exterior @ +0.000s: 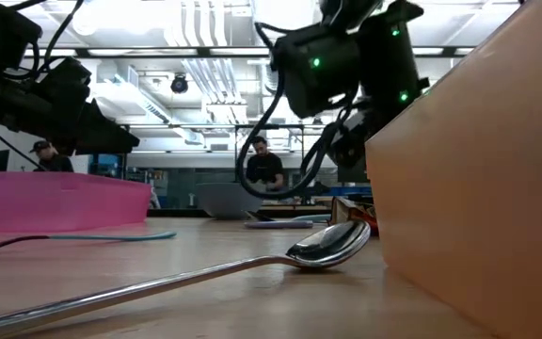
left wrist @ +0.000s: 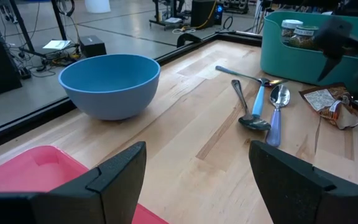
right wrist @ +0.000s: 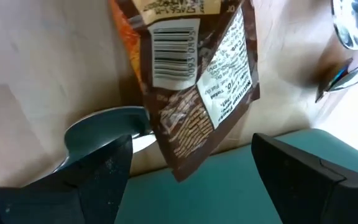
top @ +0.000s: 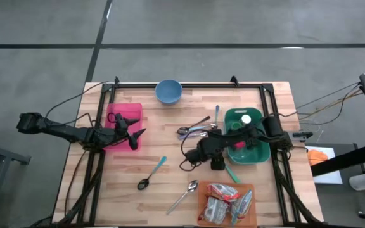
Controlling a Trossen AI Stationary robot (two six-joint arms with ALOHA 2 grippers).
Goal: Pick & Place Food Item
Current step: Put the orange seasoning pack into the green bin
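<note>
Both hands stand wide, holding nothing. Right hand (right wrist: 191,162) hovers over a brown snack packet (right wrist: 194,81) lying on the wooden surface (top: 170,152) beside the green bin (top: 249,155). Left hand (left wrist: 197,168) waits over the pink tray (top: 124,117).

The left arm reaches in from the left side of the bench, its left pincer (top: 134,134) with the jaws apart — nothing between them. The right arm is bent inward from the right edge; the right pincer (right wrist: 191,165) also stands wide open, pointing down.
</note>
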